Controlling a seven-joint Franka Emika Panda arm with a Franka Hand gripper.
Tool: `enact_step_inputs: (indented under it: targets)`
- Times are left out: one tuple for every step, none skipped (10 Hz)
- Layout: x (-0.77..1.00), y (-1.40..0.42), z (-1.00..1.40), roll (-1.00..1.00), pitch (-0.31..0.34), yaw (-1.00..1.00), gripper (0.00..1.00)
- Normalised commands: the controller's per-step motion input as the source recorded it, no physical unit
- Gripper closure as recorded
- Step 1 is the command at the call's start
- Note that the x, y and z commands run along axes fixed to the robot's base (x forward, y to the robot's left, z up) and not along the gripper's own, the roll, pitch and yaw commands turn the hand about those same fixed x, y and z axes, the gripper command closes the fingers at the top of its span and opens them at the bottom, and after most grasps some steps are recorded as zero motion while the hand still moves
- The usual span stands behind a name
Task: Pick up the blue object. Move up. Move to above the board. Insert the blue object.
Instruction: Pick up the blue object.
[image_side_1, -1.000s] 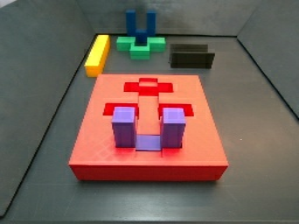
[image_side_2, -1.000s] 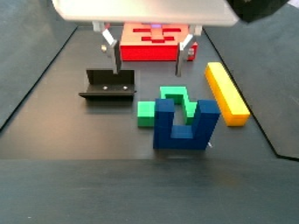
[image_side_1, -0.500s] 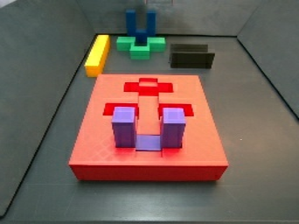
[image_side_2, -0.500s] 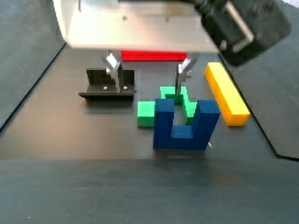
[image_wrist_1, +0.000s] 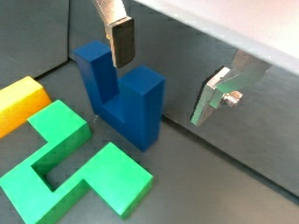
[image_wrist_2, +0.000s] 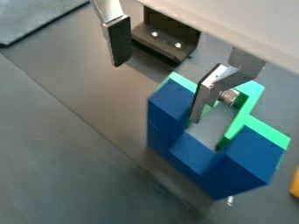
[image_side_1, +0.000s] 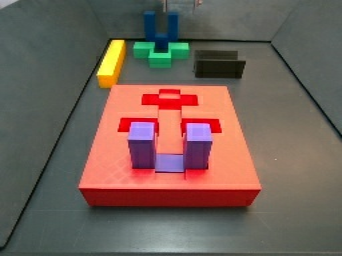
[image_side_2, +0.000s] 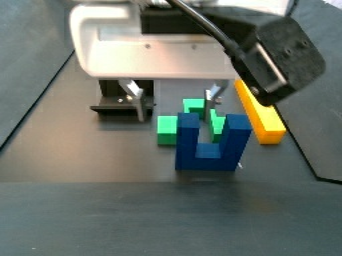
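The blue object (image_side_2: 214, 143) stands upright on the dark floor, prongs up, beside a green block (image_side_2: 178, 123). It also shows in both wrist views (image_wrist_1: 121, 92) (image_wrist_2: 201, 144) and at the far end in a side view (image_side_1: 158, 25). My gripper (image_side_2: 171, 100) is open and empty, well above the floor near the blue object. One finger (image_wrist_1: 121, 39) hangs nearer the blue object and the other finger (image_wrist_1: 214, 92) is off to the side. The red board (image_side_1: 167, 175) lies apart, with a purple U-shaped block (image_side_1: 170, 145) set in it.
A yellow bar (image_side_2: 261, 105) lies next to the green block (image_side_1: 164, 50). The black fixture (image_side_2: 120, 105) stands close by the gripper's other side, also seen in a wrist view (image_wrist_2: 163, 39). Grey walls ring the floor.
My gripper has come lower, still open. The blocks have not moved.
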Motion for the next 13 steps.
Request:
enact_step_inputs:
  targets:
    - [0.0, 0.02, -0.21, 0.0, 0.0, 0.0, 0.0]
    - [0.0, 0.09, -0.24, 0.05, 0.0, 0.0, 0.0]
    - [0.01, 0.08, -0.25, 0.05, 0.0, 0.01, 0.0]
    - [0.03, 0.07, -0.31, 0.05, 0.0, 0.02, 0.0]
    - [0.02, 0.04, -0.29, 0.04, 0.0, 0.01, 0.0]
    - [0.01, 0.0, -0.27, 0.05, 0.0, 0.0, 0.0]
    - [0.0, 0.0, -0.21, 0.04, 0.0, 0.0, 0.0]
    - [0.0, 0.0, 0.0, 0.0, 0.0, 0.0, 0.0]
    - [0.0, 0.0, 0.0, 0.0, 0.0, 0.0, 1.0]
    - [0.0, 0.0, 0.0, 0.0, 0.0, 0.0, 1.0]
    - [0.0, 0.0, 0.0, 0.0, 0.0, 0.0, 1.0]
    - [0.0, 0.0, 0.0, 0.0, 0.0, 0.0, 1.0]
    - [0.0, 0.0, 0.0, 0.0, 0.0, 0.0, 1.0]
